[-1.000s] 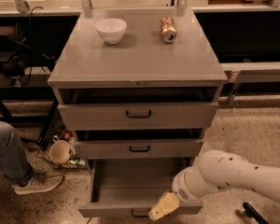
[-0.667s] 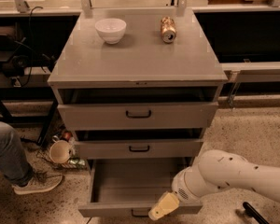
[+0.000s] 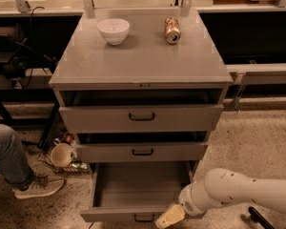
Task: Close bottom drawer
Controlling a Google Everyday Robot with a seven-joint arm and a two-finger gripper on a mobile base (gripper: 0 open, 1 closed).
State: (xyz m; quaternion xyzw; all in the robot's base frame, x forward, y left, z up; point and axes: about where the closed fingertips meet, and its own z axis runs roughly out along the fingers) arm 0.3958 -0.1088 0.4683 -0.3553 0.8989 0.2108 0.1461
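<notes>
The bottom drawer (image 3: pixel 133 191) is standing pulled well out from the foot of a grey, smooth-sided cabinet (image 3: pixel 143 63), showing a shallow rectangular tray with a flat, bare floor. Its narrow front panel is sitting at the lower edge of the view, and the small black centre handle (image 3: pixel 144 218) is peeking out just beside the gripper.

The gripper (image 3: pixel 166 218) is hanging low at the drawer's front right corner, right up against the front panel; it is showing as a tan, wedge-shaped tip (matte, like rubber or plastic) on the end of a rounded, glossy white arm (image 3: pixel 243 192) reaching in from the right. Whether it is open or closed, and whether it is gripping anything, I cannot tell.

Above, the mid-sized drawer (image 3: pixel 142 152) and the tallest drawer (image 3: pixel 141 118) are each sticking out slightly, with a dark gap showing over each front and a black loop handle at each centre.

On the cabinet's flat top a round white bowl (image 3: pixel 114 30) is resting upright near the back left, and a metallic, copper-toned can (image 3: pixel 171 30) is lying on its side near the back right, well apart from the bowl.

On the speckled stone floor (image 3: pixel 257 147) to the left, a pale mug (image 3: pixel 62 154) is lying tipped over beside the cabinet, near a person's jeans-clad leg (image 3: pixel 7 156) and grey sneaker (image 3: pixel 38 187).
</notes>
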